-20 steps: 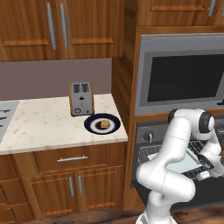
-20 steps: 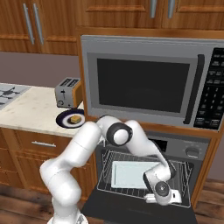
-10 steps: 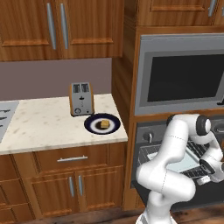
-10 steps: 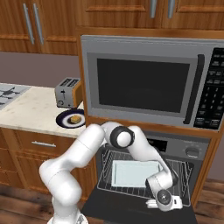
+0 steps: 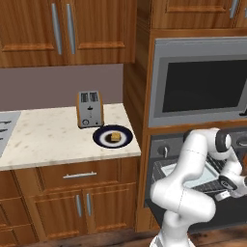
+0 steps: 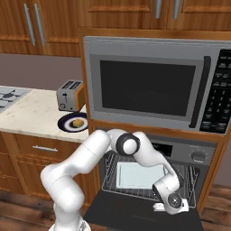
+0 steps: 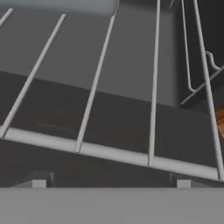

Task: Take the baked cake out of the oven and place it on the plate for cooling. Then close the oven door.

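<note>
The baked cake (image 5: 115, 137) (image 6: 77, 122) sits on the navy-rimmed plate (image 5: 102, 140) (image 6: 66, 123) on the counter, in front of the toaster. The oven (image 6: 197, 156) (image 5: 164, 150) stands open under the microwave, and its door (image 6: 126, 215) hangs flat and low. My gripper (image 6: 168, 208) (image 5: 226, 194) is low at the oven's mouth, over the door's right part. In the hand view my gripper (image 7: 109, 183) is open, fingertips (image 7: 38, 182) wide apart with nothing between them, just below the front bar of a wire rack (image 7: 96, 87).
A pale baking tray (image 6: 135, 175) (image 5: 185, 169) lies on the oven rack. The microwave (image 6: 144, 85) sits right above the oven. A toaster (image 5: 89, 109) (image 6: 68, 95) stands behind the plate, and a stove top (image 6: 9, 97) lies at the counter's far left.
The arm has reached lower and further out, bringing the hand down to the rack's front edge and pushing the rack with its tray further into the oven. Cake and plate have not moved.
</note>
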You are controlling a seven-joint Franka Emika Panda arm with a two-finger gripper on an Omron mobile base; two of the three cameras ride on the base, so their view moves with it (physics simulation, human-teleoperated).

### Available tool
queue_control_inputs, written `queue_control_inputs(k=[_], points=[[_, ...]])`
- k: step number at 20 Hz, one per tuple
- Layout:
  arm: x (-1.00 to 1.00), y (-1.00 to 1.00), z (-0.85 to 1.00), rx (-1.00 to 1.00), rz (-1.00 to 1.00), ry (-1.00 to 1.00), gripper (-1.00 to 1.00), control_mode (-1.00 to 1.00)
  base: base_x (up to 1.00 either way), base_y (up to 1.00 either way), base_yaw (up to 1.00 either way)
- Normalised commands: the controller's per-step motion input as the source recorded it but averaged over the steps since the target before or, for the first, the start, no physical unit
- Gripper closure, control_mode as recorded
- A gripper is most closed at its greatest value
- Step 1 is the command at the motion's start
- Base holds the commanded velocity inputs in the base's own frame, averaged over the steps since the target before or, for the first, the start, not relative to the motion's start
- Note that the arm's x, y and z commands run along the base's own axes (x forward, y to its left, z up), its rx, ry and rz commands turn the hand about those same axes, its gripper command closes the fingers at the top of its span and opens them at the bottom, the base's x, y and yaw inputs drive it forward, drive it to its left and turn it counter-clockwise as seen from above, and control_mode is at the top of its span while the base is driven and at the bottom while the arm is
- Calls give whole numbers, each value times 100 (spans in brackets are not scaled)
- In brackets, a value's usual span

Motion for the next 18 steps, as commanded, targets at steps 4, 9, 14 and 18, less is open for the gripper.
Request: queue_control_inputs(k=[4, 9, 14, 18], points=[[43, -2, 0, 9, 7, 0, -100, -100, 0, 0, 0], [43, 0, 0, 9, 7, 0, -100, -100, 0, 0, 0], [38, 0, 0, 7, 7, 0, -100, -100, 0, 0, 0], [32, 0, -3, 5, 6, 0, -100, -100, 0, 0, 0]])
